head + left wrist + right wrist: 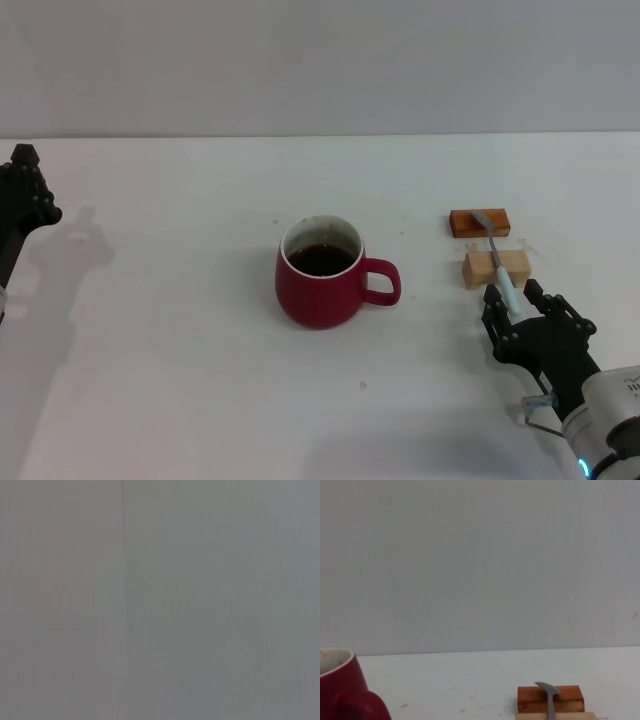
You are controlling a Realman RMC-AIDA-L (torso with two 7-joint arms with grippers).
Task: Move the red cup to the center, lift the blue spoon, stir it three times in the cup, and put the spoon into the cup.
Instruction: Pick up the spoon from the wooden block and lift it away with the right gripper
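The red cup (322,275) stands upright mid-table with dark liquid inside and its handle toward the right; its edge also shows in the right wrist view (342,690). To its right the blue spoon (495,252) lies across two small blocks, grey bowl (547,689) on the far one. My right gripper (513,297) sits low at the near end of the pale handle, open, one finger on either side of it. My left gripper (28,190) is far off at the table's left edge.
An orange-brown block (480,222) and a light wooden block (478,270) hold the spoon up off the white table (180,330). A pale wall runs behind the table. The left wrist view shows only a plain grey surface.
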